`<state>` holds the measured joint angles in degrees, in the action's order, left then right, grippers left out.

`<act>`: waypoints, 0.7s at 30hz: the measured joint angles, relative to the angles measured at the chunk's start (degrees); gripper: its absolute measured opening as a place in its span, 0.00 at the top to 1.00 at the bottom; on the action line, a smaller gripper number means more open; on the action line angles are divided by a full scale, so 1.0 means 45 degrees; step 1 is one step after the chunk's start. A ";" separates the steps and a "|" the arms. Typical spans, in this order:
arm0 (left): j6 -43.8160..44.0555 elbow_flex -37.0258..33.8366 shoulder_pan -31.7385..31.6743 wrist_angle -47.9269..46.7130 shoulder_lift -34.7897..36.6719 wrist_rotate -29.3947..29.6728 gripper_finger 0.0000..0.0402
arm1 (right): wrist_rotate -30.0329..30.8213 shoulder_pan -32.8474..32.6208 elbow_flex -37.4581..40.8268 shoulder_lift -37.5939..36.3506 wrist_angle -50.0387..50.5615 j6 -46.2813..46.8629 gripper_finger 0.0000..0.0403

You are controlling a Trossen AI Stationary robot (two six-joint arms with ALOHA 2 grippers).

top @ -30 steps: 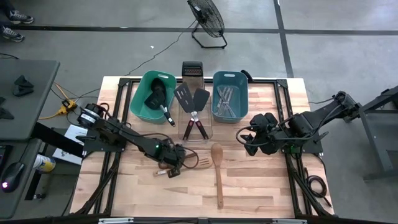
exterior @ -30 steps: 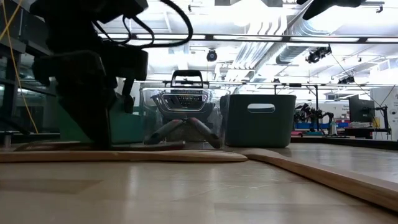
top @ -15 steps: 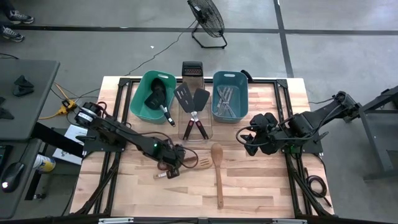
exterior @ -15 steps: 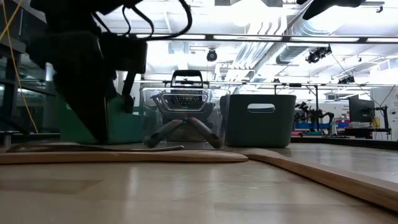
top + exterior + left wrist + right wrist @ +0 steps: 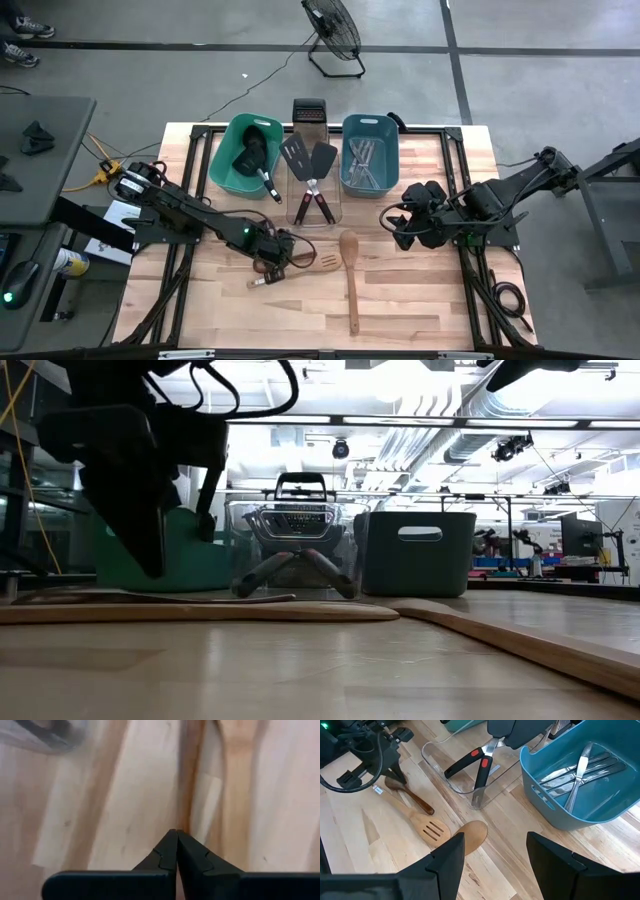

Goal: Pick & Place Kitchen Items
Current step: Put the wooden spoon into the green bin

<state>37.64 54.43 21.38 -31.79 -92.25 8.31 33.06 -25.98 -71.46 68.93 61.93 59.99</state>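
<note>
My left gripper (image 5: 274,257) (image 5: 176,834) is shut, tips together, just above the table (image 5: 420,300) and over the handle of a dark wooden utensil (image 5: 412,800) (image 5: 187,775). In the low view its tip (image 5: 150,568) hangs clear of the wood. A slotted wooden spatula (image 5: 322,262) (image 5: 433,831) lies flat beside that utensil. A long wooden spoon (image 5: 350,285) lies flat to its right. My right gripper (image 5: 402,226) (image 5: 495,865) hovers open over the table's right half, nothing between its fingers.
Along the far edge stand a teal tub (image 5: 226,165) with black utensils, a clear tub (image 5: 300,215) with red-handled turners and a blue tub (image 5: 392,165) with silver knives. A steel grater (image 5: 308,112) stands behind them. A fan (image 5: 335,35) is on the floor.
My left gripper has risen a little off the table and stayed shut. The wooden utensils lie on the table as before.
</note>
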 joint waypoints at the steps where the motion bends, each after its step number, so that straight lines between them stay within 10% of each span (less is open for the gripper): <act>1: -0.0039 -0.0004 -0.0004 0.0065 0.0000 -0.0216 0.97 | 0.0004 0.0000 0.0000 0.0000 0.0000 0.0000 0.49; 13: -0.1040 0.0000 0.0011 -0.0534 0.0000 -0.1410 0.40 | 0.0004 -0.0004 0.0000 0.0000 0.0000 0.0015 0.49; 21: -0.1683 0.0000 0.0003 -0.1016 0.0005 -0.1163 0.29 | 0.0000 0.0000 0.0000 0.0000 0.0000 0.0044 0.49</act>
<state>30.07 54.43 21.39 -36.36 -92.23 3.08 33.06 -25.98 -71.46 68.93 61.93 60.18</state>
